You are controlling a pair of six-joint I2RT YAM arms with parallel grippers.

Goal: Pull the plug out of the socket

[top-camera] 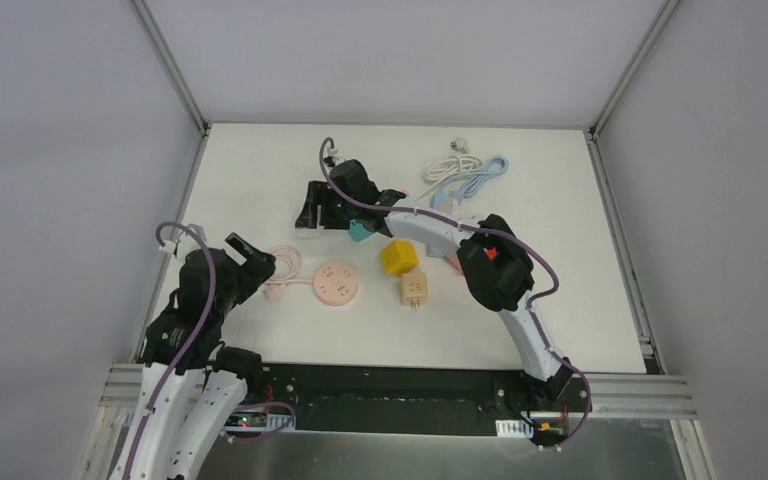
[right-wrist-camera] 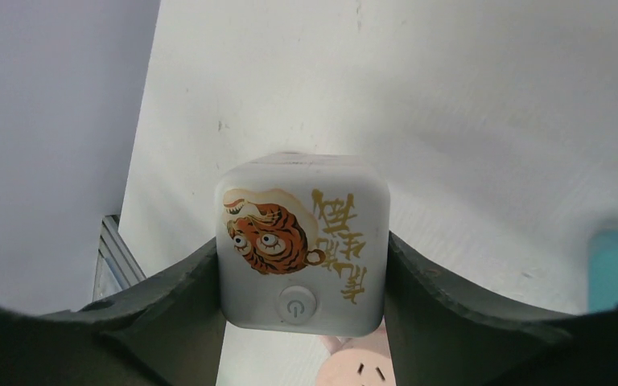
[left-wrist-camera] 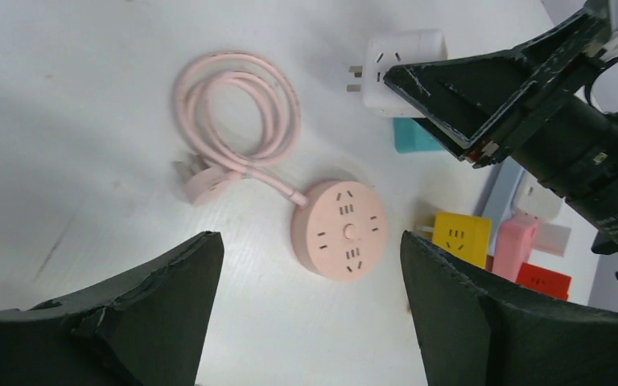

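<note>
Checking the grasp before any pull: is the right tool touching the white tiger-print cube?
Touching. The right wrist view shows the right tool clamped on the white tiger-print cube, flush against both its sides with no gap.

On the table [top-camera: 250, 170] we find the round socket [top-camera: 338, 282] toward the near left, with its coiled cord [top-camera: 285, 268] joined to it on the left. To its right, the nearer cube adapter [top-camera: 415, 290] lies just before the farther cube adapter [top-camera: 399, 257]. Behind the round socket, a cube socket [right-wrist-camera: 302, 241] sits between the fingers of the right gripper [top-camera: 310, 212]. A cable bundle [top-camera: 465, 172] lies far back, to the right.
</note>
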